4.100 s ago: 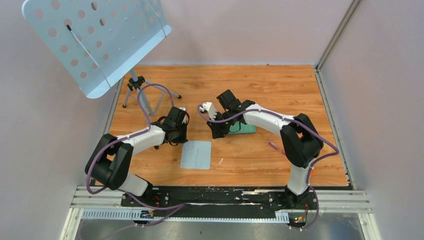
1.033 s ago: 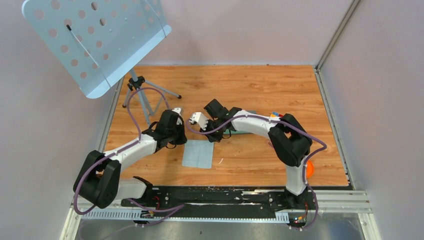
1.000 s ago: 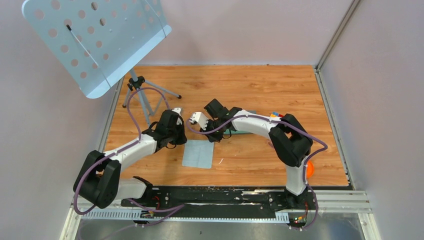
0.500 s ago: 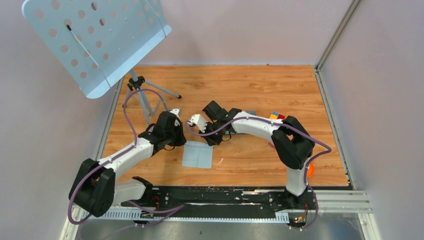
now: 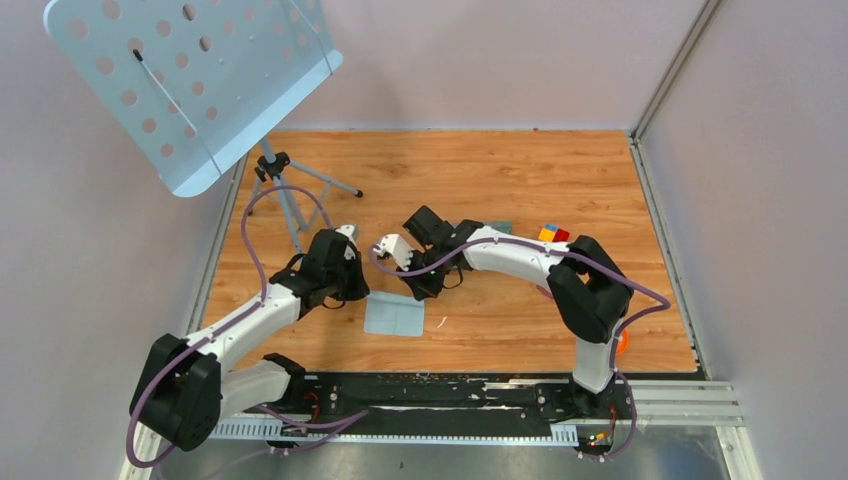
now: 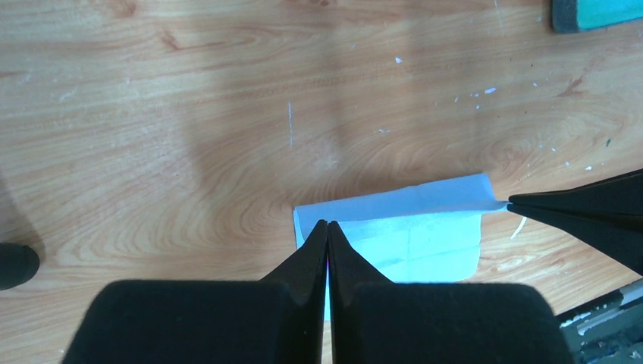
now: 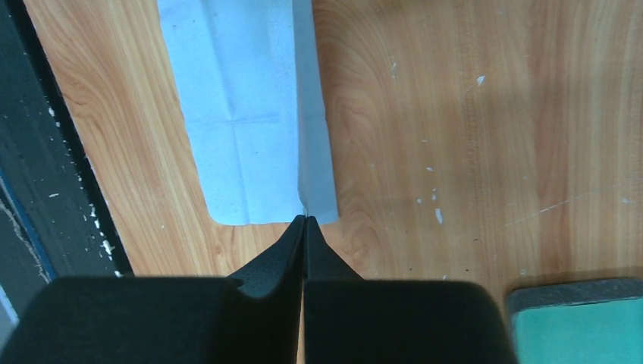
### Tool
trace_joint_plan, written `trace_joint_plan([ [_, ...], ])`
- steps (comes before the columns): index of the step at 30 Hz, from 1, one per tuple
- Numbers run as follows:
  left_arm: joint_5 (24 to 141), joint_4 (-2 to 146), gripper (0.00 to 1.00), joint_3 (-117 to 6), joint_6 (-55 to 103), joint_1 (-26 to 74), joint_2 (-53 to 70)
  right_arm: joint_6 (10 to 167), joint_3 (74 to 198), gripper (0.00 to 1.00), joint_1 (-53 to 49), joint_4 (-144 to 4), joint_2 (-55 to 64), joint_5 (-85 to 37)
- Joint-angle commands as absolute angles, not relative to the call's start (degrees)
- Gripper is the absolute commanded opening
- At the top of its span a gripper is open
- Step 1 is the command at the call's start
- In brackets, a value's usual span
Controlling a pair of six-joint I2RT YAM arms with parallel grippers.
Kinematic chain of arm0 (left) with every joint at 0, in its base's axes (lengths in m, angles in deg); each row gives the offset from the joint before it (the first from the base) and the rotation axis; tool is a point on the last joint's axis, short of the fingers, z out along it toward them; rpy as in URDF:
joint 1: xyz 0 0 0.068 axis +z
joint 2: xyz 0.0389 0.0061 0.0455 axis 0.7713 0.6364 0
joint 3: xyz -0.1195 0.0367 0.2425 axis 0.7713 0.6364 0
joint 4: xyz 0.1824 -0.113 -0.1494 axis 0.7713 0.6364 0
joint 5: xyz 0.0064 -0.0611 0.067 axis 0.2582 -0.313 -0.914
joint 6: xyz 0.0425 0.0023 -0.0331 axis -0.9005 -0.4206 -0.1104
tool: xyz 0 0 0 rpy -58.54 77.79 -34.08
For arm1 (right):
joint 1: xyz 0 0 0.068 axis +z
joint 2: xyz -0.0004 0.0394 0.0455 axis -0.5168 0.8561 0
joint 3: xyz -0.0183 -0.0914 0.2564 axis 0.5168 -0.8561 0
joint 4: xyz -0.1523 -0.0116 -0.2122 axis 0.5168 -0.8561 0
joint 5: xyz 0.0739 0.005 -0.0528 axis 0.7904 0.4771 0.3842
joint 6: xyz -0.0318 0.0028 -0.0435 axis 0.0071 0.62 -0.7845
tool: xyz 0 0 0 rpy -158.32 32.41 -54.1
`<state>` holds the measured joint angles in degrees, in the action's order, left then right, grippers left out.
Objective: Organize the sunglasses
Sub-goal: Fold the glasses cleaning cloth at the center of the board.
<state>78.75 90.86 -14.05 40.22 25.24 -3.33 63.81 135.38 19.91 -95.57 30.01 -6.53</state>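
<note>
**Cloth mid-fold, sunglasses not yet stowed**

The cloth (image 6: 409, 235) is pinched at two corners of one edge, which is turned over. One corner is held by the closed left end effector (image 6: 327, 226), the other by the closed right end effector (image 7: 305, 221). The case (image 7: 580, 326) lies open on the table (image 5: 500, 170). The sunglasses cannot be made out, so their place, heading and long axis cannot be told. Stowing them is judged not yet done.
</note>
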Motion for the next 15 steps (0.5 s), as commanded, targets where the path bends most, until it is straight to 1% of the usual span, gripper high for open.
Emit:
trace_joint_plan([
  [1, 80.55, 92.03, 0.00, -12.90, 41.02, 25.69, -3.41, 65.51, 133.62, 0.00, 21.46, -97.83, 28.10, -4.87],
  [15, 81.66, 92.92, 0.00, -12.45, 41.32, 25.69, -2.49, 66.28, 132.67, 0.00, 22.06, -97.83, 28.63, -2.07],
])
